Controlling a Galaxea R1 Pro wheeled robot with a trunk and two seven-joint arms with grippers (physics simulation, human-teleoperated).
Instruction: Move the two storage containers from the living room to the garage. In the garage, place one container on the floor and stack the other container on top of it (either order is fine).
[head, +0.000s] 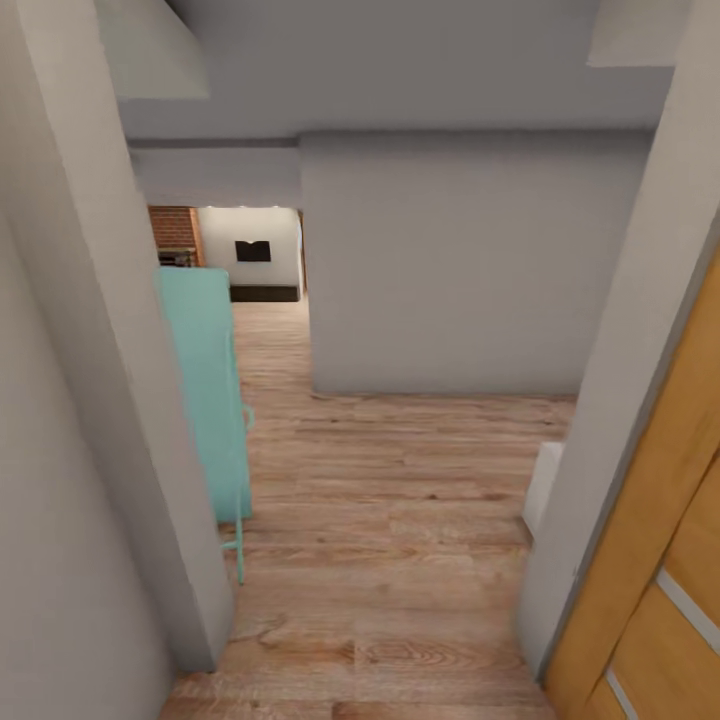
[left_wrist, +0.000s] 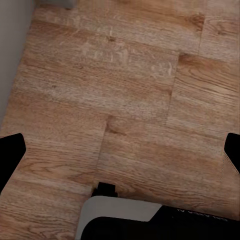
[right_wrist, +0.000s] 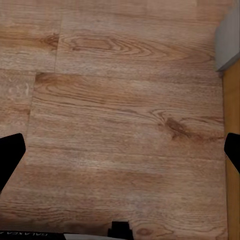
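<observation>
Both arms hang low, wrists aimed down at the wood plank floor (head: 400, 520), left gripper (left_wrist: 120, 155) and right gripper (right_wrist: 120, 155) with fingers (left_wrist: 10, 155) spread wide, released and empty. Beyond a teal panel (head: 205, 390), the living room (head: 250, 255) shows its brick fireplace (head: 172, 232). An orange door (head: 660, 560) stands opposite the teal panel.

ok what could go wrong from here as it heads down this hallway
1. The passage is narrow: the base could clip the grey wall corner or the wooden door on the right.
2. The turquoise panel stands at the left of the path, and its leg could snag an arm.
3. Both grippers are open and empty over wood floor; the containers are still to fetch.
</observation>
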